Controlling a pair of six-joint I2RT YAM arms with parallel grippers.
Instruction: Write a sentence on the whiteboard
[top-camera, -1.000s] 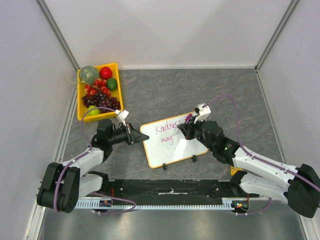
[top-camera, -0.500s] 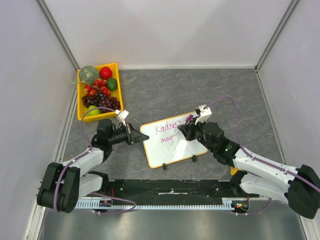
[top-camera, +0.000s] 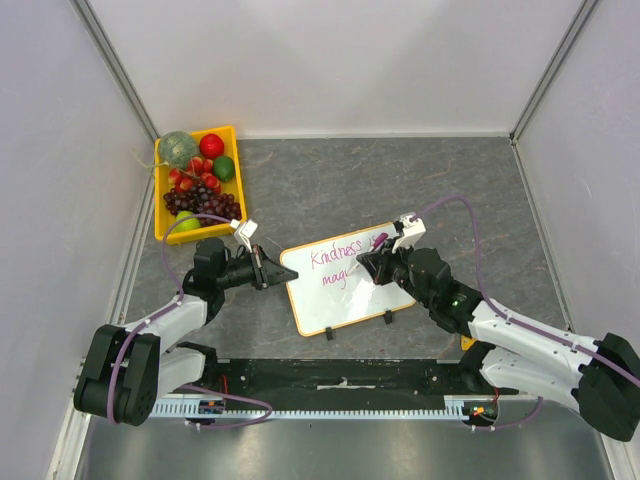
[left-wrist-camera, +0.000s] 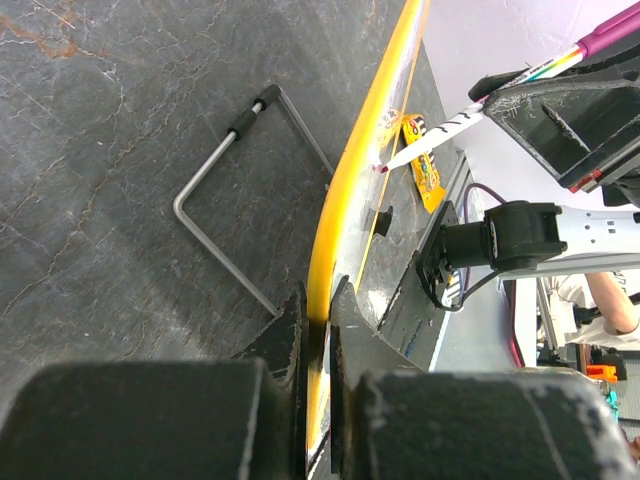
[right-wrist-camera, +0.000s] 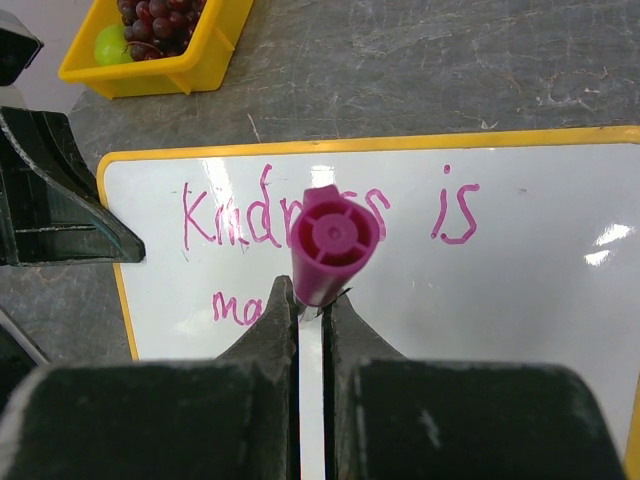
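Observation:
The whiteboard (top-camera: 352, 302) lies tilted on the grey table with its orange-tan frame. The sentence (top-camera: 334, 256) on it reads "Kindness is" in pink, with "mag" and a further stroke on the line below. My left gripper (top-camera: 283, 272) is shut on the board's left edge; in the left wrist view (left-wrist-camera: 318, 310) the yellow frame (left-wrist-camera: 350, 180) sits between the jaws. My right gripper (top-camera: 368, 262) is shut on a magenta marker (top-camera: 379, 239), tip down on the second line. In the right wrist view (right-wrist-camera: 311, 300) the marker's end (right-wrist-camera: 333, 243) hides part of the writing (right-wrist-camera: 225, 217).
A yellow bin (top-camera: 161, 217) of fruit stands at the back left, also in the right wrist view (right-wrist-camera: 150, 75). Two black clips (top-camera: 388, 318) sit on the board's near edge. A bent wire stand (left-wrist-camera: 230, 190) lies under the board. Grey walls close three sides.
My right gripper with the marker has shifted slightly right and toward me along the second line. The left arm and the board have not moved.

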